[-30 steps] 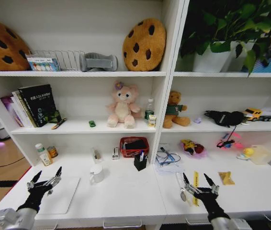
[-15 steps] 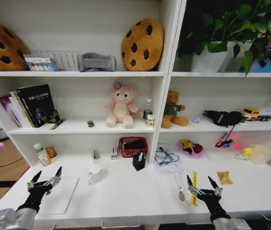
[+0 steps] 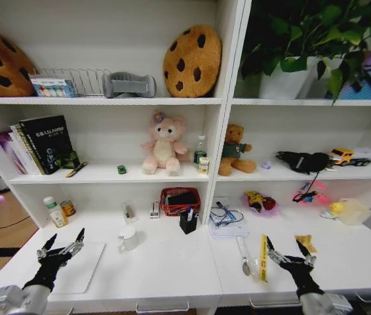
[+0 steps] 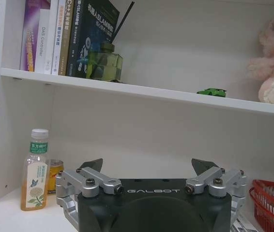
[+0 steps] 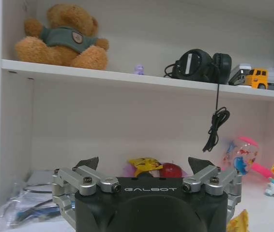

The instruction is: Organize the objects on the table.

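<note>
Both your arms sit low at the near edge of the white table (image 3: 172,269), under a wall of white shelves (image 3: 107,102).

Taking the red basket (image 3: 179,201) at the table's back as your mark: well left and nearer you, your left gripper (image 3: 61,244) hovers, fingers spread, above the flat white board (image 3: 80,269); the green-capped bottle (image 3: 53,211) stands far left of the basket; the tiny green toy (image 3: 121,169) lies on the shelf above it; right and nearer you, your right gripper (image 3: 288,247) hovers, fingers apart.
</note>
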You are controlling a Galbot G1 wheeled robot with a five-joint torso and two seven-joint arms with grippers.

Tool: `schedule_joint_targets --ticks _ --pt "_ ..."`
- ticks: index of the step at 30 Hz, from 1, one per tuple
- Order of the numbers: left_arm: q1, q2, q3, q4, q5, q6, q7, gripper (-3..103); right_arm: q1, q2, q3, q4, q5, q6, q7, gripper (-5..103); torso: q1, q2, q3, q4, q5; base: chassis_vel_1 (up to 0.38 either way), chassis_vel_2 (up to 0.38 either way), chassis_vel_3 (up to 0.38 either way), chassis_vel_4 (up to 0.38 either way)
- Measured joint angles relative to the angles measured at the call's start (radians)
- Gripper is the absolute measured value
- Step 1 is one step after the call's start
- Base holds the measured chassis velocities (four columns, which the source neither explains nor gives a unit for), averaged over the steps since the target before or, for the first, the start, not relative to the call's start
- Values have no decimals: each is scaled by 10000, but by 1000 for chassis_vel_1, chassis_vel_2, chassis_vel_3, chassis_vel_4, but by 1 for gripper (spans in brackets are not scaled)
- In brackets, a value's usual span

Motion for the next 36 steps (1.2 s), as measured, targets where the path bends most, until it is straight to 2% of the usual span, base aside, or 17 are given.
schedule_joint_targets --ticks 16,17,20,26,36 --pt "0 0 0 0 0 0 3 100 1358 -471 236 -2337 558 -9 41 100 -1 1 2 -2 3 -135 -145 136 131" --pt "0 0 0 -1 0 0 2 100 1453 -495 166 -2405 644 -18 48 100 0 0 3 -2 13 -115 -129 140 88" --pt "0 0 1 0 0 0 3 100 1807 -514 13 -2631 811 -136 116 100 -1 1 1 -2 -2 -34 -56 89 43" --pt "0 0 0 0 0 0 1 100 2824 -738 -355 -3480 1069 -514 174 100 -1 1 1 1 0 50 32 -19 -34" --pt "0 0 0 -1 0 0 -1 100 4430 -1233 -1174 -5601 1198 -832 -27 100 -1 0 2 0 3 0 0 0 0"
